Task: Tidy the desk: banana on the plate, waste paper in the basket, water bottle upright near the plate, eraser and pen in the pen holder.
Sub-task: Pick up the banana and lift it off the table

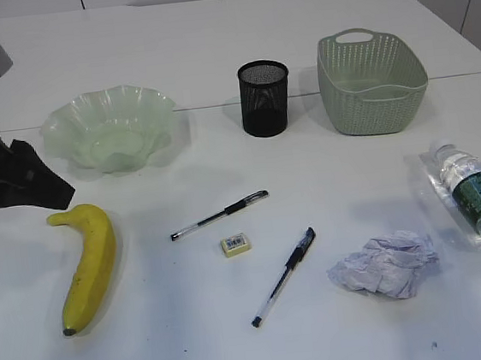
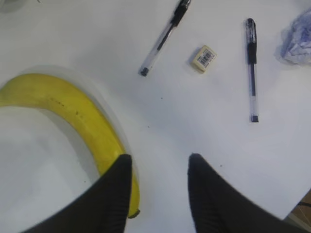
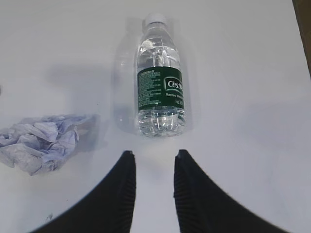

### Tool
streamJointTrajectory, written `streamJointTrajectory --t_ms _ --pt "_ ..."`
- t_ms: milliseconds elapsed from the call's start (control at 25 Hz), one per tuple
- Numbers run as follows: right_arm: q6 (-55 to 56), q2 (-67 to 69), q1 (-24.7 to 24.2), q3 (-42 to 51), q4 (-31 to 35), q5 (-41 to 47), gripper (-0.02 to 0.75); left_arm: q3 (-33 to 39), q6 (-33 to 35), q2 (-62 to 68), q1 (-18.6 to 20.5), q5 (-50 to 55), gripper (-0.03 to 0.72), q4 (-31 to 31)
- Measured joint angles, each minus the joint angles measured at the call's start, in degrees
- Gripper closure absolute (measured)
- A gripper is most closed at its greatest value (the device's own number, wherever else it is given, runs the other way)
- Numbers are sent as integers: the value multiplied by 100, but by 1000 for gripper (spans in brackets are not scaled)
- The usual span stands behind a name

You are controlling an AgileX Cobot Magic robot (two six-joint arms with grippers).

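Banana [image 2: 82, 121]: lay lengthwise just below the left gripper [image 2: 158, 167], jaws parted and empty, nearest arm.

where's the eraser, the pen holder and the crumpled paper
eraser [image 1: 235, 245], exterior view, top face with the sticker
pen holder [image 1: 264, 100], exterior view, front mesh wall
crumpled paper [image 1: 386, 266], exterior view, middle of the wad
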Motion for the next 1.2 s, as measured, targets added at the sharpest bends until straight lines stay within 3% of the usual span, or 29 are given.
streamJointTrajectory --t_ms 160,320,1200 --pt "0 0 0 0 0 0 524 0 0 133 0 -375 197 0" --pt "0 0 0 0 0 0 524 0 -106 330 0 -774 95 0" --pt "10 0 0 0 0 153 524 -470 -252 1791 0 -782 94 101"
